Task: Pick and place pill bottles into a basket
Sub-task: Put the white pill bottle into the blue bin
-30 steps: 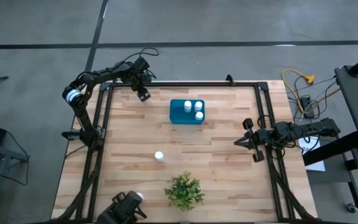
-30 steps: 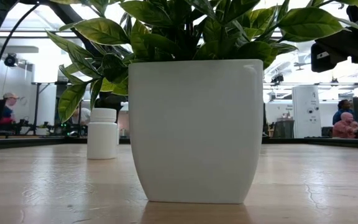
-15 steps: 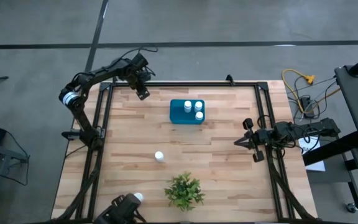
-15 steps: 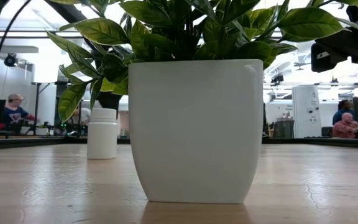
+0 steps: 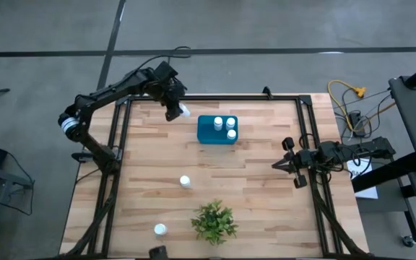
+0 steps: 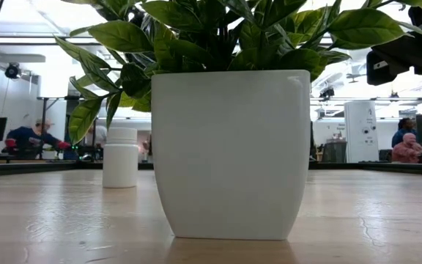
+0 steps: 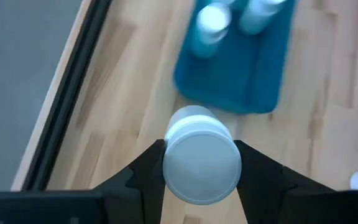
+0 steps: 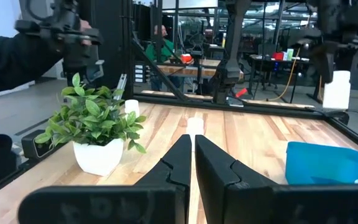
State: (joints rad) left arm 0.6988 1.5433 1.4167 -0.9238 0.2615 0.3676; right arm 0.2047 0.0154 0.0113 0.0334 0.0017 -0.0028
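The wooden table (image 5: pixel 266 180) stood on a grey floor, with an open workshop visible beyond it. The teal basket (image 5: pixel 206 130) is taken as the landmark; three pill bottles (image 5: pixel 229 124) were standing in its right part. The left gripper (image 5: pixel 177 108) was positioned just left of the basket, above the table, its jaws closed on a fourth bottle (image 7: pixel 201 163), gripped across the body below the cap. Two further bottles were standing on the table nearer the plant (image 5: pixel 213 220): one (image 5: pixel 185 181) between basket and plant, one (image 5: pixel 160 230) left of the plant. The right gripper (image 5: pixel 283 165) was parked well right of the basket, its jaws closed and empty. The bottles were judged light, rigid and smooth; a side grip on the body was judged best.
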